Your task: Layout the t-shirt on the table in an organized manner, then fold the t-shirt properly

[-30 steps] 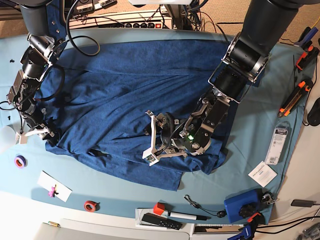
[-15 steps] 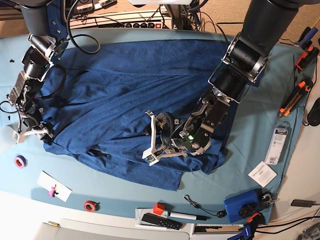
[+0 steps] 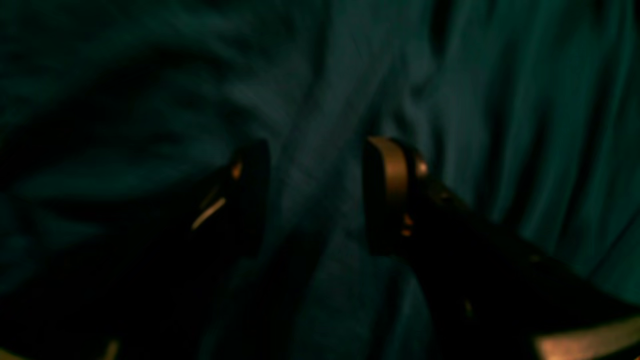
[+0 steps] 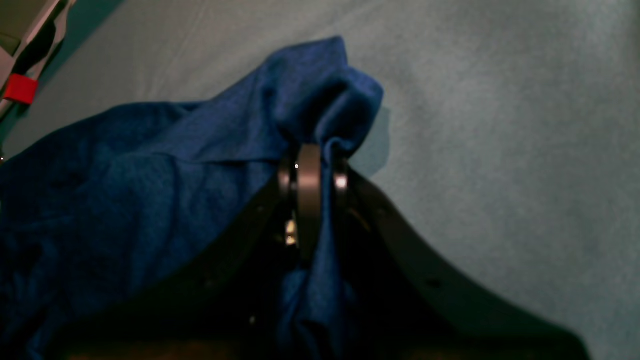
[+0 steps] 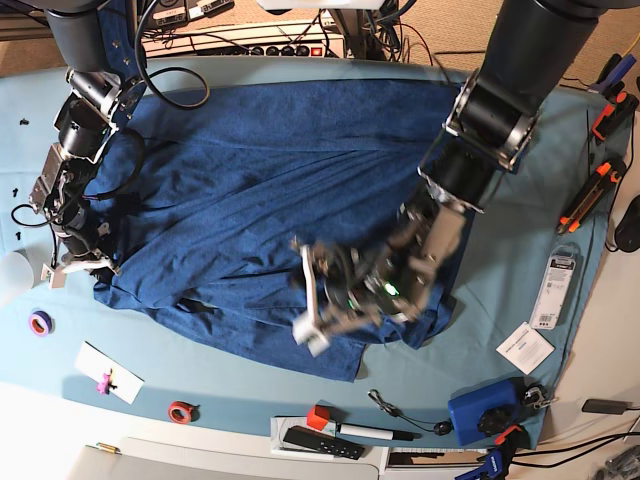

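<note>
The t-shirt (image 5: 260, 190) is a big, soft piece of heathered dark blue cloth with no print. It lies spread across the middle of the surface (image 5: 500, 290), which is covered in a smooth light teal cloth. The shirt is not flat: long creases run slantwise over it, the far edge lies fairly straight near the back of the surface, and the near edge is bunched and doubled over in rumpled folds. A pointed flap of it hangs toward the near side of the surface, just below the middle.

The right gripper (image 4: 312, 165) sits at the shirt's corner on the left side of the base view. Its jaws are clenched on a pinch of the blue fabric, and a small puff of cloth rises above the pinch. Bare teal surface lies just beyond that corner.

The left gripper (image 5: 325, 295) is over the crumpled near part of the shirt, blurred in the base view. In the wrist view its two fingers (image 3: 390, 190) stand well apart, with dark wrinkled fabric showing in the gap between them. Whether they touch the cloth cannot be told from that dim, blurred picture.

A red roll of tape (image 5: 180, 411) and a white card (image 5: 108, 372) lie on the near left border, well apart from the shirt.
</note>
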`<state>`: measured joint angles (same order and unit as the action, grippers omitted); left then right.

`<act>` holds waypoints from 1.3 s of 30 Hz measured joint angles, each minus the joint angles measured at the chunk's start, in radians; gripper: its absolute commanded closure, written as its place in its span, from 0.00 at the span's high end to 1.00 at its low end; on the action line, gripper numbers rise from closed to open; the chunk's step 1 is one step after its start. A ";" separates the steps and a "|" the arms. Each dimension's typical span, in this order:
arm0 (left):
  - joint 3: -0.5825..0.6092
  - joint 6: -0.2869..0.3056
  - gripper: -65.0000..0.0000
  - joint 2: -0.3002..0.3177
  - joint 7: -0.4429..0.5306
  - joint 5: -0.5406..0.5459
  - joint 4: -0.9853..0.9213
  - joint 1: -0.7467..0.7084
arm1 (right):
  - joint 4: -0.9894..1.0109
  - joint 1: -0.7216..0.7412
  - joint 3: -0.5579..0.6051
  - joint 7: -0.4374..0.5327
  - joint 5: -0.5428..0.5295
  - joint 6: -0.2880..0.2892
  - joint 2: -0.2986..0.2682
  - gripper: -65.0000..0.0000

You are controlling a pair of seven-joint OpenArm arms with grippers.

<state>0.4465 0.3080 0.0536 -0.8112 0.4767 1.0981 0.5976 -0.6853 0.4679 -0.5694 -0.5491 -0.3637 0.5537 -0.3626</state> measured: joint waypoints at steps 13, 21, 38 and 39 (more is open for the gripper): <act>-0.394 0.087 0.47 0.184 -0.088 0.135 0.000 0.043 | 0.000 0.000 0.000 0.001 0.026 0.008 0.000 0.00; -0.394 -0.059 0.47 0.338 -0.050 0.164 -0.008 0.002 | 0.000 0.000 0.000 0.001 0.026 0.008 0.000 0.00; -0.391 0.137 0.50 0.340 0.007 0.381 -0.345 0.026 | -0.001 -0.005 0.000 -0.013 0.022 0.015 -0.001 0.00; -0.391 0.138 0.50 0.340 0.019 0.381 -0.345 0.026 | -0.001 -0.005 0.000 -0.013 0.022 0.015 -0.001 0.00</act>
<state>0.0559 0.4458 0.3939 -0.7921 0.8581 0.7532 0.6231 -0.6865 0.4629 -0.5694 -0.5625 -0.3416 0.5690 -0.3634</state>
